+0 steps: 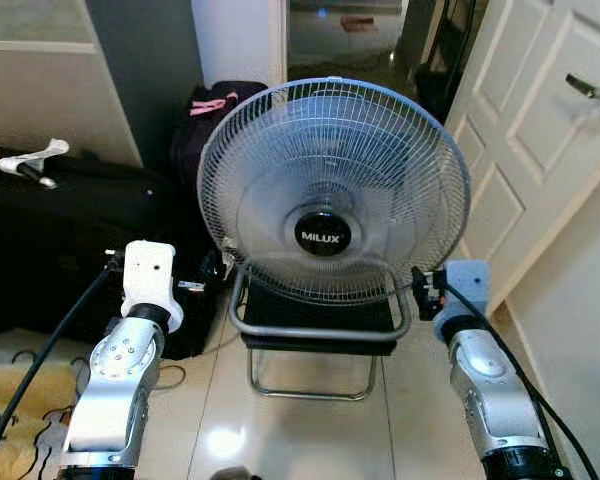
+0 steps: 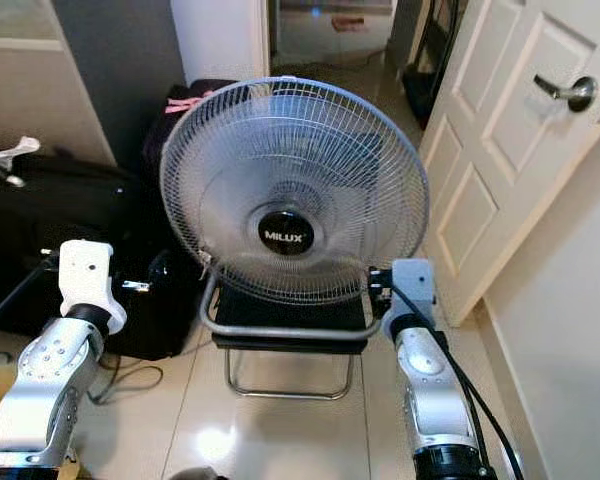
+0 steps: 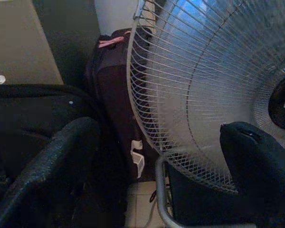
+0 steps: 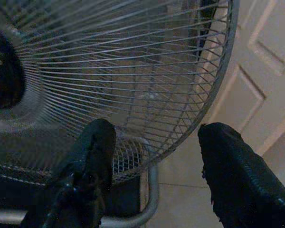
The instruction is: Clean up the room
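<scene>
place: home room | signs: fan [image 1: 332, 190] on chair [image 1: 320, 335]; panelled door [image 1: 540, 130]; tiled floor [image 1: 310, 430]; black bags [image 1: 50, 240]

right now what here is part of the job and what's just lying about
Job in hand:
round grey wire-grille fan
black chair with chrome tube frame
left gripper, open
right gripper, open

Lying about:
black bag with pink strap
black suitcase
white panelled door

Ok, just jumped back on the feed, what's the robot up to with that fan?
Both arms are raised toward the Milux fan, which sits on a metal-framed chair by the white door. The left gripper is open at the fan's left edge, the right gripper open at its lower right edge, straddling the grille rim. Neither has closed on it yet. Dark bags lie to the left.
</scene>
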`<state>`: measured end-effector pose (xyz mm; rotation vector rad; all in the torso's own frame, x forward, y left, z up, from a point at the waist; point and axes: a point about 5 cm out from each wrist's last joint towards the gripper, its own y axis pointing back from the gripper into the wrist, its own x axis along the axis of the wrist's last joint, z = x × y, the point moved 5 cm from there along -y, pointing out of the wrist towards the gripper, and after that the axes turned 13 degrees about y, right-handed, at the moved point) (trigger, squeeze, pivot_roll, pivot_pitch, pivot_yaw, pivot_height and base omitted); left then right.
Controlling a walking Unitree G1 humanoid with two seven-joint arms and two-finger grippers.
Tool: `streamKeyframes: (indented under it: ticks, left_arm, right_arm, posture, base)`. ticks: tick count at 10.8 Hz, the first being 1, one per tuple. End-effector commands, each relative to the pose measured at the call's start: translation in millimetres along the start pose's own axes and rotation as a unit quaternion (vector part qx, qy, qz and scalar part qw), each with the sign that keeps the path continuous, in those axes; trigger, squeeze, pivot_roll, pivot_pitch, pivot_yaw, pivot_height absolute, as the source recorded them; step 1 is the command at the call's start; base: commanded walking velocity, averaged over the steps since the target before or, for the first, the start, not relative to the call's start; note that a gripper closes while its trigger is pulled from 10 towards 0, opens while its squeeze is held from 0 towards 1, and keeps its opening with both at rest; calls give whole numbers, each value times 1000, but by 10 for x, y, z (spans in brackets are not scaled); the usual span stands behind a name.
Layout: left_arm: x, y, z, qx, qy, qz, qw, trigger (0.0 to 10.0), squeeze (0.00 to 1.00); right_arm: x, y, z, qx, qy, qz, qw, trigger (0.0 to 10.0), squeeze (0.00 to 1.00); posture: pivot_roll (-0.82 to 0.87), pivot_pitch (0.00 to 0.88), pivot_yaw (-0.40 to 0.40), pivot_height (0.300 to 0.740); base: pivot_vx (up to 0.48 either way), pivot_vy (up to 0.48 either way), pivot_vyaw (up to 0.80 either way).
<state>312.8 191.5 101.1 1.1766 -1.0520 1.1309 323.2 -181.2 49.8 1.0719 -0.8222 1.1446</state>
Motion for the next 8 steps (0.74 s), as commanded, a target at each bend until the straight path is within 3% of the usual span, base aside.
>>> streamKeyframes:
  ticks: [1,8]
  left_arm:
    - [7,14,-10,3,-5,2,1000,10000,0]
    - [7,14,-10,3,-5,2,1000,10000,0]
  right_arm:
    - [7,-3,0,0,-4,-1,1000,10000,0]
    - [7,-3,0,0,-4,-1,1000,10000,0]
  posture:
    - [-2,0,15,740]
    - [-2,0,15,740]
  base:
    - [0,0,0]
    - [0,0,0]
